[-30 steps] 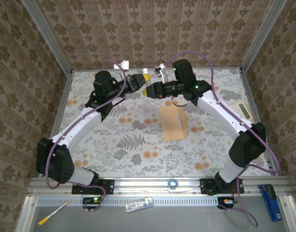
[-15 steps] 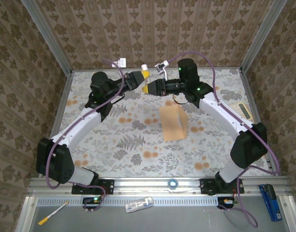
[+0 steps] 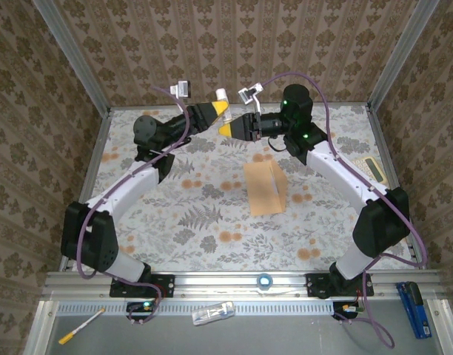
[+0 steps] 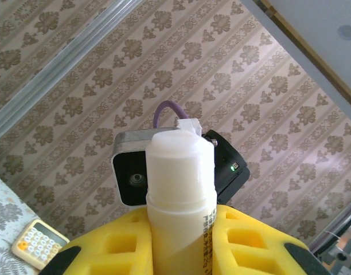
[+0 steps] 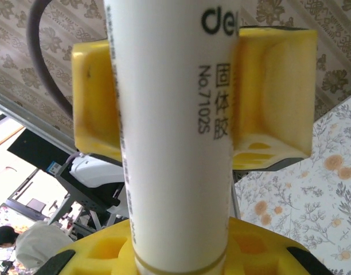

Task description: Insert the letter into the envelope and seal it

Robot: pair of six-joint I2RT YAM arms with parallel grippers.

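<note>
Over the table (image 3: 138, 222), left hand (image 3: 220, 109) and right hand (image 3: 228, 131) both clamp a glue stick (image 5: 170, 143), probably capped.

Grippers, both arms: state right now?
Left gripper: closed, holding the glue stick.
Right gripper: closed on the same glue stick.

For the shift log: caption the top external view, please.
Left end effector and right end effector grip one white glue stick aloft; envelope lies on the floral cloth.
</note>
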